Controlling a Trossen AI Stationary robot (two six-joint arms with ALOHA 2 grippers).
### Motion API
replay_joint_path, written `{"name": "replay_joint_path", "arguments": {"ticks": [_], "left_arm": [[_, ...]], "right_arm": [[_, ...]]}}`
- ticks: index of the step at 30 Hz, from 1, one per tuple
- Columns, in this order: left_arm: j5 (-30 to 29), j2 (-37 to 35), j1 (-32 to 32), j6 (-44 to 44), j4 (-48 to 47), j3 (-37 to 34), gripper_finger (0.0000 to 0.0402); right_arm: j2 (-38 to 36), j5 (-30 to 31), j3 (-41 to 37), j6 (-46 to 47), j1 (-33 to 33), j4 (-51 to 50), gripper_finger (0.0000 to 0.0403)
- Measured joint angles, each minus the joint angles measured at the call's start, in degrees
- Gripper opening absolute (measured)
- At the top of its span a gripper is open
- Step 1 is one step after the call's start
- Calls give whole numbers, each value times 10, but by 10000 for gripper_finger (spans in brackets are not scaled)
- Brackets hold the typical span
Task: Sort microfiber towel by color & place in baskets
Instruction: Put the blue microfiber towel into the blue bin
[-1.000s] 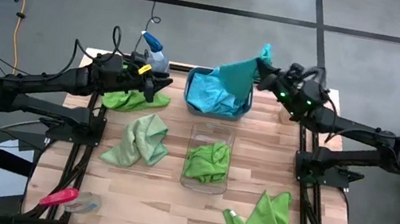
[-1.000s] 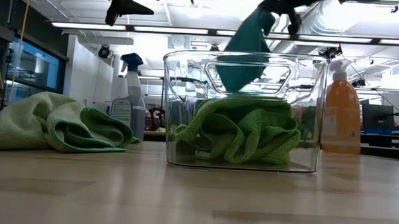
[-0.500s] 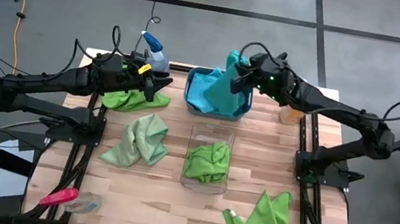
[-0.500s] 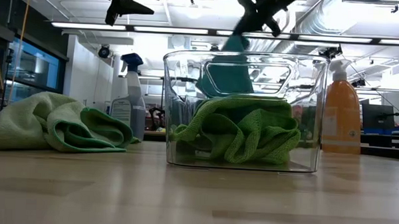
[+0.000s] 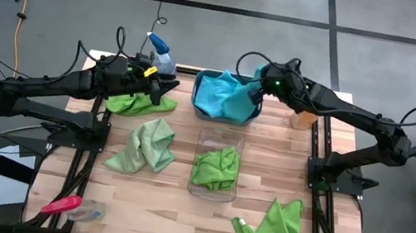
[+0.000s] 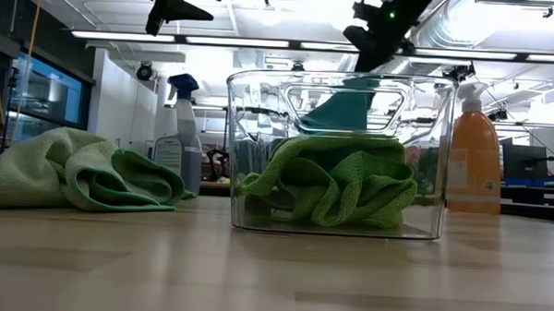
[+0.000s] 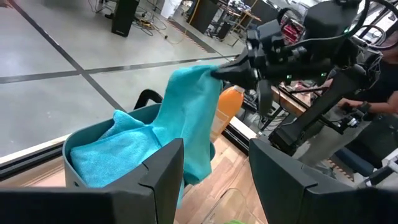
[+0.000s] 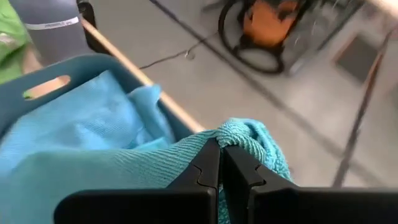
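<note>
My right gripper (image 5: 257, 81) is shut on a turquoise towel (image 5: 238, 96) above the far right corner of the teal tub (image 5: 224, 120). Another turquoise towel (image 5: 210, 93) lies in the tub. My left gripper (image 5: 172, 87) hangs open above the table, left of the tub, over a lime green towel (image 5: 138, 105). The clear bin (image 5: 200, 145) holds a green towel (image 5: 216, 168). A pale green towel (image 5: 144, 147) and another green one (image 5: 269, 231) lie on the table. My right gripper pinches a bunched fold at the turquoise towel's upper end (image 8: 244, 135) between its two fingers (image 8: 208, 163). It comes from the table's right, slanting down. The towel hangs below the fingers, and its lower part (image 7: 134, 152) lies in the tub on the other turquoise towel.
A blue-capped spray bottle (image 5: 160, 50) stands at the far edge behind my left gripper. An orange bottle (image 5: 302, 116) stands right of the tub under my right arm. A red-handled tool (image 5: 60, 205) lies at the near left corner.
My right gripper has moved toward the table's left and down, from beyond the tub's right side to above its far right corner. The turquoise towel, first hanging stretched in the air, has sunk until its lower part rests in the tub.
</note>
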Motion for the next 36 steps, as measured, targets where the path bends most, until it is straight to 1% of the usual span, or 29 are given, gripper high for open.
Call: {"name": "replay_joint_path", "arguments": {"ticks": [3,8,10,12,14,16,18,21,24,27,31,33,36], "left_arm": [[0,0,0,0,0,0,170],[0,0,0,0,0,0,170],[0,0,0,0,0,0,170],[0,0,0,0,0,0,170],[0,0,0,0,0,0,170],[0,0,0,0,0,0,170],[0,0,0,0,0,0,170],[-1,0,0,0,0,0,170],[-2,0,0,0,0,0,170],[-2,0,0,0,-1,0,170],[-2,0,0,-2,-1,0,170],[-2,0,0,-2,-1,0,170],[-2,0,0,-2,-1,0,170]], "right_arm": [[0,30,6,-64,-6,31,0],[-1,55,51,-83,-27,37,0],[-1,50,63,-85,-32,37,0],[-1,25,65,-72,-32,34,0],[0,-12,64,-45,-28,11,0],[8,-31,64,-14,-17,-5,0],[19,-36,64,7,-3,-15,0],[44,-37,64,10,20,-13,0],[76,-57,64,9,38,-13,0],[107,-95,64,-12,44,-16,0],[126,-153,63,-85,34,-39,0],[128,-196,63,-107,20,-40,0],[129,-266,63,-110,-9,-35,0]]}}
